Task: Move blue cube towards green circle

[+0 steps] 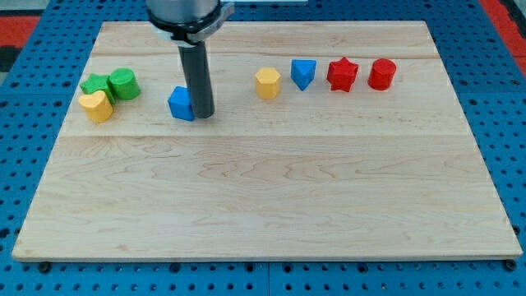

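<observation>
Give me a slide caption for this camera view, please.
My tip touches the blue cube on its right, the green circle lying further left.

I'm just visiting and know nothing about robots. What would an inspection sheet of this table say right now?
Surface: wooden board on a blue pegboard.
Job's things: blue cube; green circle at the view's left.
Clutter: green star, yellow heart, yellow hexagon, blue triangle-like block, red star, red cylinder.
Grippers: none; my tip is against the cube's right side.
Cables: nothing seen.
Surroundings: red strips at the top corners.
</observation>
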Available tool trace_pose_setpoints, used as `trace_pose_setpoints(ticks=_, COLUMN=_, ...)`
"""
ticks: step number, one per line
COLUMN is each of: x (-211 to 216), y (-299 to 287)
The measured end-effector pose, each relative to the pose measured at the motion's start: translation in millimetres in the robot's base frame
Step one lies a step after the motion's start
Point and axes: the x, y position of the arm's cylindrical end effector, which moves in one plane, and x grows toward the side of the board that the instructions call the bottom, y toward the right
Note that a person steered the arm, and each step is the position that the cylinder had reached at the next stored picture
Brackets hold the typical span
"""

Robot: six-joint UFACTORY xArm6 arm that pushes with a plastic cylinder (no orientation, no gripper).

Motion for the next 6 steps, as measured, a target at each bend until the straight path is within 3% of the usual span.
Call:
trace_pose_setpoints(ticks=1, x=-4, y=-12)
trace_pose_setpoints(ticks=2, x=-12, y=19)
trace_pose_setpoints(ticks=5, x=-16, y=-57)
trace_pose_setpoints(ticks=6, x=-18, y=-52)
